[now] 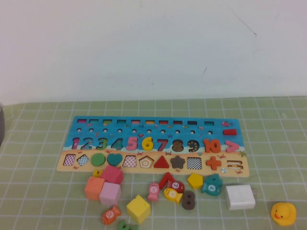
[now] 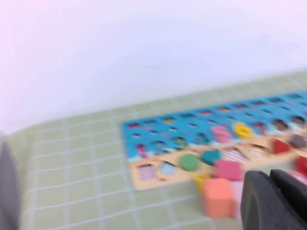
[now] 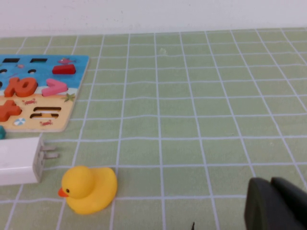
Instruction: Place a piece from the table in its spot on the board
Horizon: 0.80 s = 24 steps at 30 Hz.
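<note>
Since the yellow 6 sits in its own slot on the board, between the pink 5 and the red 7 just left of centre in the high view, I judge the placing step done and the task as good as finished. The 6 looks level with its neighbours, though I cannot be sure it is fully seated.

Neither of my arms shows in the high view. My left tool appears at the lower right of its wrist view, closed with nothing in it, above the counter near the orange cube and the board's left end. My right tool shows at the lower right of its wrist view, over bare green cloth with the rubber duck and the white plug off to its left; it is closed with nothing in it.

The next move, as I see it, calls only for keeping both tools clear of the board and the loose blocks in front of it, so nothing nudges the 6 out.
</note>
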### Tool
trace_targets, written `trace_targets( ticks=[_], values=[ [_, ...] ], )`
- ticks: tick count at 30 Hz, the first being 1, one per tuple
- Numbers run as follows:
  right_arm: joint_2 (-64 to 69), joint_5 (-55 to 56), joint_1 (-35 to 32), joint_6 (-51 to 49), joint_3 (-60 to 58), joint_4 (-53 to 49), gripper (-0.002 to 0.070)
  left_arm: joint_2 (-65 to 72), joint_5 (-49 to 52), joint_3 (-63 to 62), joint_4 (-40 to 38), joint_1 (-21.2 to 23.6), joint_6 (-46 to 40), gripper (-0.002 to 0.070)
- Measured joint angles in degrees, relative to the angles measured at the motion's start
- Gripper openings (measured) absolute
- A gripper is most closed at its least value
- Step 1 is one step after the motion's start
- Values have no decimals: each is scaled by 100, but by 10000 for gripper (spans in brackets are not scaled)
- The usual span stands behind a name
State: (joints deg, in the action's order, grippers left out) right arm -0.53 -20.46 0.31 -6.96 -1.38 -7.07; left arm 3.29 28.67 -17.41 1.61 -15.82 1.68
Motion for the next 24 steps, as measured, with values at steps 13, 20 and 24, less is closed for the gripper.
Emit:
trace_targets(
  ticks=[13, 20, 24],
  values=[
    [0, 0, 0, 0, 0, 0, -1, -388, -705, 1615, -161, 1257, -11, 0],
    [0, 0, 0, 0, 0, 0, -1, -388, -1104, 1875, -268, 1255, -11, 0],
    [0, 0, 0, 0, 0, 0, -1, -388, -1071, 1875, -345, 1255, -20, 0]
  ],
)
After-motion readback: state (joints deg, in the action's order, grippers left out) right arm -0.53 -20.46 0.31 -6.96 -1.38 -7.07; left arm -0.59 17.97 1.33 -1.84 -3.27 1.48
